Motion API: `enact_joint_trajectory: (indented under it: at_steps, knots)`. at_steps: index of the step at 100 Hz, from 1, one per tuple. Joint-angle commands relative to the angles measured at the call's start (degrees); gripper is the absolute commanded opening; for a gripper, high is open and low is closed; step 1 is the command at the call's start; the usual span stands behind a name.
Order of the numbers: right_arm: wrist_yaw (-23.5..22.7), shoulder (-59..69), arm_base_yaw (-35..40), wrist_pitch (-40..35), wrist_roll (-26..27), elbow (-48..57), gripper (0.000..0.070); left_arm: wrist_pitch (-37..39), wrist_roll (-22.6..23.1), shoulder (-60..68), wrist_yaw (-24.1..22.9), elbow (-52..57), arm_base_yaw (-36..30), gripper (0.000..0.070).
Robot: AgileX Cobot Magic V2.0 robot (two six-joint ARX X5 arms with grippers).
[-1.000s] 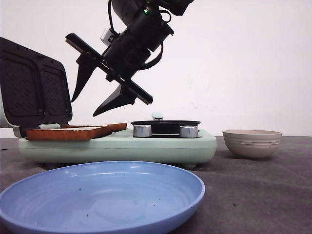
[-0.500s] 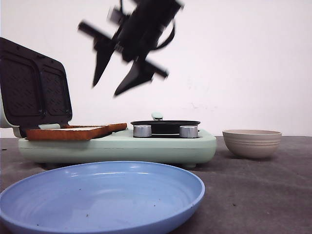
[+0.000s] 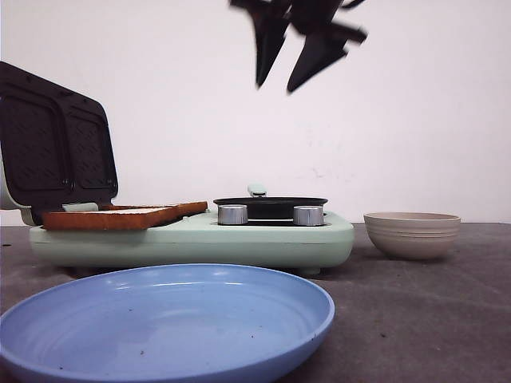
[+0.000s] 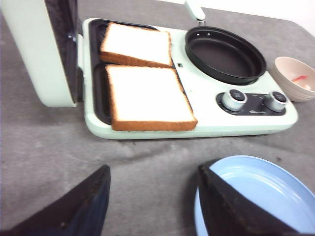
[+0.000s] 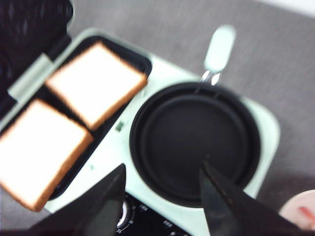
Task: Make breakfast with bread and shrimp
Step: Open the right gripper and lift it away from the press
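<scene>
A: How many of each thing do you count?

B: Two slices of bread [image 4: 147, 98], side by side in the open tray of the mint-green breakfast maker [image 4: 206, 123]; the second slice [image 4: 138, 44] sits farther back. One black frying pan [image 4: 224, 54] on the maker's other half, with two silver knobs [image 3: 233, 214] in front. One beige bowl [image 3: 413, 233] on the worktop [image 3: 415, 319] beside the maker, and one blue plate [image 3: 168, 319] nearest the camera.

A: And the shrimp?

B: One small orange-red piece, the shrimp [image 4: 299, 78], lies inside the beige bowl.

A: The grippers?

B: The right gripper [image 3: 291, 60] hangs high above the pan, its jaws spread apart with nothing between them. The left gripper [image 4: 152, 196] is also spread wide and holds nothing, above the worktop between the maker and the plate.

A: What differs from a second ago?

B: In the front view the right gripper was low, just over the bread and the pan's near edge. It has since risen and shifted toward the bowl side, up to the frame's top edge. Bread, pan, bowl and plate lie as before.
</scene>
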Motion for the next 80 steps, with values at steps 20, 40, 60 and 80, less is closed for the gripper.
enact_joint_trajectory:
  at_steps: [20, 40, 60, 80]
  knots:
    - [-0.5, -6.99, -2.43, 3.13, -2.67, -6.47, 0.0287, 0.87, 0.52, 0.0, -0.44, 0.31, -0.02, 0.0273]
    - [-0.87, -19.26, -2.82, 13.11, -4.96, -22.99, 0.0271, 1.14, 0.52, 0.0, -0.44, 0.31, -0.02, 0.0273]
    - [-0.85, -31.39, -2.89, 16.94, -5.51, -37.24, 0.0271, 2.58, 0.5, -0.02, -0.44, 0.31, -0.02, 0.0273]
    - [-0.83, -44.15, -2.86, 18.6, -5.09, -50.62, 0.0271, 2.95, 0.46, -0.02, -0.44, 0.31, -0.02, 0.0273]
